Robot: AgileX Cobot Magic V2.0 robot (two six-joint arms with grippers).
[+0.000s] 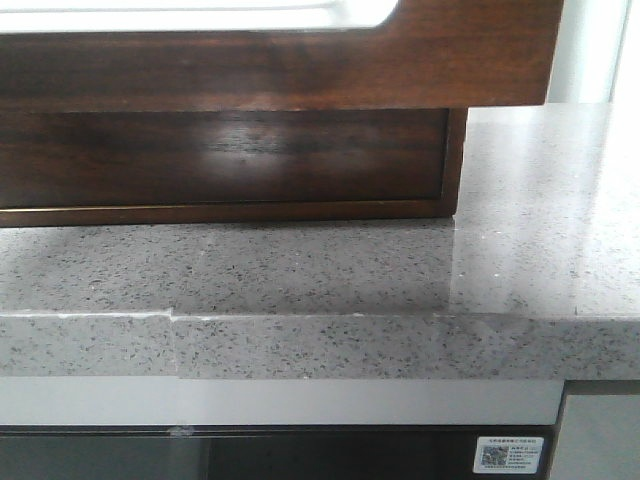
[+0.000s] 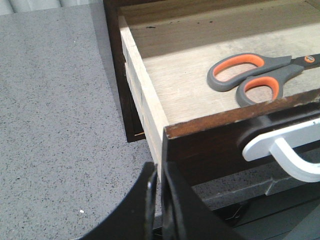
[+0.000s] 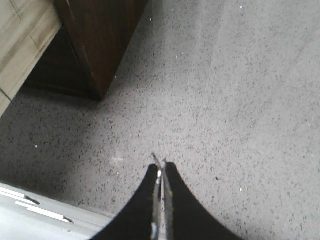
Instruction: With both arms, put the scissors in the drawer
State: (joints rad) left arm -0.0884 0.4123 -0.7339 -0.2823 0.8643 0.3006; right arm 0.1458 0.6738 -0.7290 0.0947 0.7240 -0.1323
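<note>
The drawer (image 2: 210, 145) stands pulled out, its dark brown front nearest the left wrist camera and its pale wood floor exposed. Scissors (image 2: 255, 75) with grey and orange handles lie flat inside it. A white handle (image 2: 290, 150) sticks out of the front. My left gripper (image 2: 157, 182) is shut with nothing in it, right at the front's outer corner. The right gripper (image 3: 161, 167) is shut and empty over bare grey counter, away from the cabinet corner (image 3: 100, 45). In the front view the drawer front (image 1: 300, 65) fills the top, with no gripper showing.
The speckled grey stone counter (image 1: 300, 270) carries the brown cabinet (image 1: 220, 155) and ends at a front edge (image 1: 320, 345). Counter stretches to the right of the cabinet (image 1: 550, 200). A white strip (image 3: 30, 210) runs below the counter edge.
</note>
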